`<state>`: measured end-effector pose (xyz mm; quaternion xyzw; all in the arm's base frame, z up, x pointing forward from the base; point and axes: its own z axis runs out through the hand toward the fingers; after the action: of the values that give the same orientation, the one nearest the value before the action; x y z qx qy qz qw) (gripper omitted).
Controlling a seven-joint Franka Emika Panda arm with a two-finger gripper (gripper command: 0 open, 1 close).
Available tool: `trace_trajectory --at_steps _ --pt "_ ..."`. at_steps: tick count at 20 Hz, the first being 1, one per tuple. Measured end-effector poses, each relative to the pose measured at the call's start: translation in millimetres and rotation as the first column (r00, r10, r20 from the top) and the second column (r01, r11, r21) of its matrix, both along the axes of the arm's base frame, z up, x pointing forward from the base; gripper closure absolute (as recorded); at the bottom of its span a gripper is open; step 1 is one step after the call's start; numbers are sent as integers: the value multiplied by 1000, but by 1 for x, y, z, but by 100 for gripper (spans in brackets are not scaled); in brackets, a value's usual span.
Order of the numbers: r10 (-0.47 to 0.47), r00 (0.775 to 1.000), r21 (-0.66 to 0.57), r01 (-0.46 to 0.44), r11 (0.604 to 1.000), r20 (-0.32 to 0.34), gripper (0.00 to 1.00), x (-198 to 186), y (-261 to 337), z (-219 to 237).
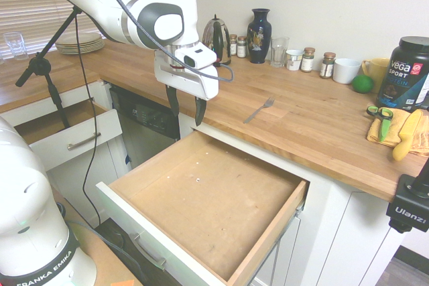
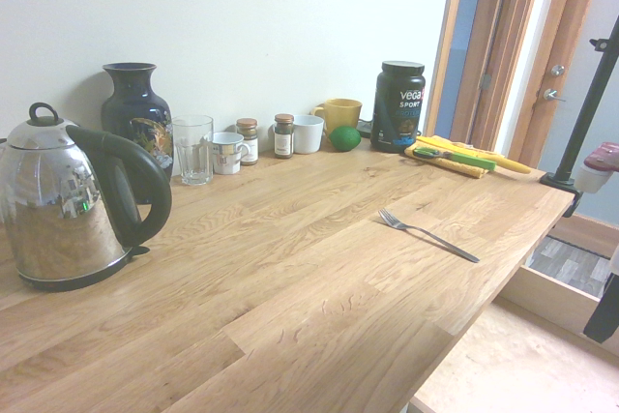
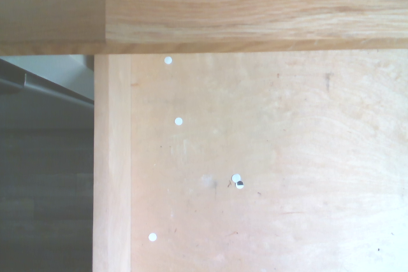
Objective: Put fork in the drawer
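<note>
Lying on the wooden countertop (image 1: 301,115) near its front edge, the fork (image 1: 259,109) has its tines toward the wall side and its long thin handle toward the edge above the drawer (image 1: 208,199). The drawer stands pulled out below the counter, its light brown bottom dotted with a few small white discs, its white front carrying a metal bar handle (image 1: 147,251). Above the drawer's far left corner, as the first exterior view shows it, hangs the gripper (image 1: 186,108), its two dark fingers spread apart and pointing down, with nothing between them; it is well apart from the fork.

Farther back on the counter, along the wall, are the metal kettle (image 2: 68,205) with a black handle, the dark blue vase (image 2: 137,118), the clear glass (image 2: 194,150), a small patterned cup (image 2: 227,154), two spice jars (image 2: 282,136) with brownish lids, the white cup (image 2: 308,133), the yellow mug (image 2: 340,115) and a round green object (image 2: 345,138). Next comes the black Vega Sport tub (image 2: 397,108), with the green-handled scissors (image 2: 455,157) on a yellow cloth (image 2: 445,167) just beside it.

To one side, a smaller drawer (image 1: 77,132) also stands open, near the black-fronted dishwasher (image 1: 149,125).
</note>
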<state>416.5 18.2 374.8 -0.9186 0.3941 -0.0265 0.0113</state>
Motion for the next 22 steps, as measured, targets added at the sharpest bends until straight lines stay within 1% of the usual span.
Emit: trace_trajectory --at_steps 3,6,15,22 --pt "-5 1000 5 5 1000 5 0 2 -1 0" --pt "-12 1000 4 12 1000 20 0 16 -4 5" --pt "-59 997 -4 60 998 41 0 83 -32 23" --pt "-101 994 1 101 995 30 0 136 -54 21"
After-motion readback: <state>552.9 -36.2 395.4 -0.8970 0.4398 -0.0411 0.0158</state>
